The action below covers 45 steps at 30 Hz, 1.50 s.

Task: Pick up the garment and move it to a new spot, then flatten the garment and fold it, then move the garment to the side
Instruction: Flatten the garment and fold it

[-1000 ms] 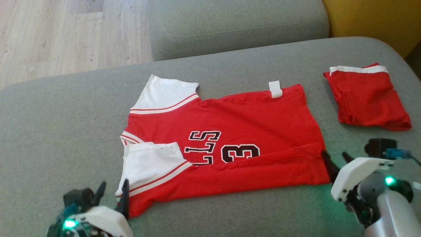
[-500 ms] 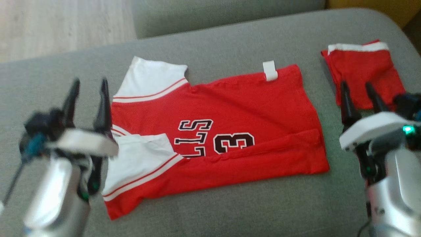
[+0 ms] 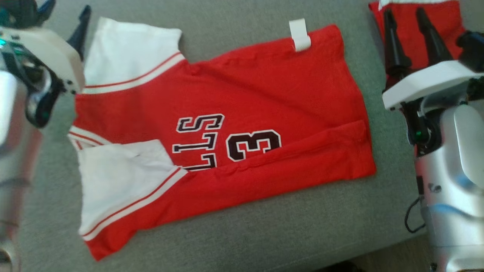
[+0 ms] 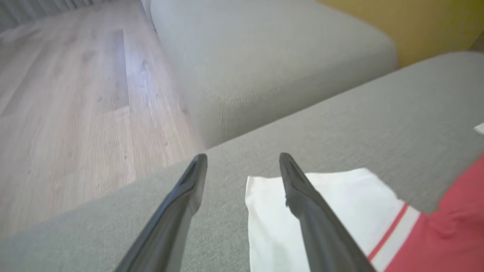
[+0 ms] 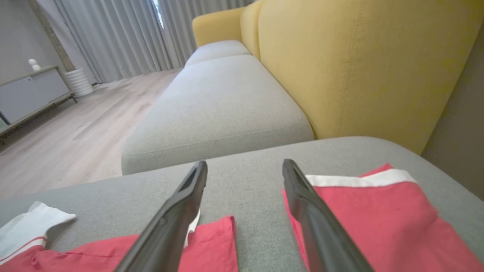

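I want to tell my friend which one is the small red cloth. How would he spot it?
Start at the grey cushion. A big red jersey with white sleeves lies across it, and the small folded cloth sits to the jersey's right. Unlike the jersey, it has no letters or number, just one white band along its far edge.
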{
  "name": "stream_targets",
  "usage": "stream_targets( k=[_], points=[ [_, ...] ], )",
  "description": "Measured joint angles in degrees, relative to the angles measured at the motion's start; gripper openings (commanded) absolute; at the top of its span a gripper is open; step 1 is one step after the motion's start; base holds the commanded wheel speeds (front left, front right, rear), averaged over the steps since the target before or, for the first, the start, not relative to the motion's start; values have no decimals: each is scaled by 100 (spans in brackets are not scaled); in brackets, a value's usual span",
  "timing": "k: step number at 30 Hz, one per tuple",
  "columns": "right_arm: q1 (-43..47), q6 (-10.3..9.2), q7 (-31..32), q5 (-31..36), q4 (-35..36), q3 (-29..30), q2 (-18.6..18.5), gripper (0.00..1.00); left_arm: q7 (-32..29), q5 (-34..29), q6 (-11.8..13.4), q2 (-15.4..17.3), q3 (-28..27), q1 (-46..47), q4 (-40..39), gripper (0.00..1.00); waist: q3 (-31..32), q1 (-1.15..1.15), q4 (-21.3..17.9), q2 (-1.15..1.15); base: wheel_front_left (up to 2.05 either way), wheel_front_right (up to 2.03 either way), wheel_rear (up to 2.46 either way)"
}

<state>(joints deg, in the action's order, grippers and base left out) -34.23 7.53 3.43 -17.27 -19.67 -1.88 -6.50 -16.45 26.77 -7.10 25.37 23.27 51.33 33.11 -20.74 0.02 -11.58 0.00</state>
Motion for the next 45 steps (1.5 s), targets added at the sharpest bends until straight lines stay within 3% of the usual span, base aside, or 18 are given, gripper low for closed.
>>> stream_targets(
  k=[13,24,25,26,27,32,45],
  points=[
    [-272,1,-302,-243,-237,-314,4,100,-832,405,-48,303,677,1016,1372,100,-768,-1,-530,0,0,0,0],
    [-319,0,-370,-289,-304,-337,3,100,-1330,1005,-48,364,1072,1397,1602,100,-913,-3,-633,0,0,0,0],
    [-337,0,-370,-289,-313,-337,0,100,-1392,1120,-47,365,1136,1406,1566,55,-913,-3,-628,0,0,0,0],
    [-361,1,-370,-286,-330,-336,-8,100,-1447,1229,-46,368,1210,1406,1504,55,-911,-2,-622,0,0,0,0],
    [-391,0,-370,-281,-345,-336,-19,100,-1497,1337,-46,369,1274,1406,1440,0,-905,-2,-611,0,0,0,0],
    [-428,0,-369,-232,-427,-337,-102,100,-1389,1682,-48,335,1477,1339,1310,0,-816,-2,-516,0,0,0,0],
    [-570,1,-19,-253,-750,-501,-548,100,136,1857,-48,137,1720,918,633,0,-216,-3,52,0,0,0,0]
  ],
)
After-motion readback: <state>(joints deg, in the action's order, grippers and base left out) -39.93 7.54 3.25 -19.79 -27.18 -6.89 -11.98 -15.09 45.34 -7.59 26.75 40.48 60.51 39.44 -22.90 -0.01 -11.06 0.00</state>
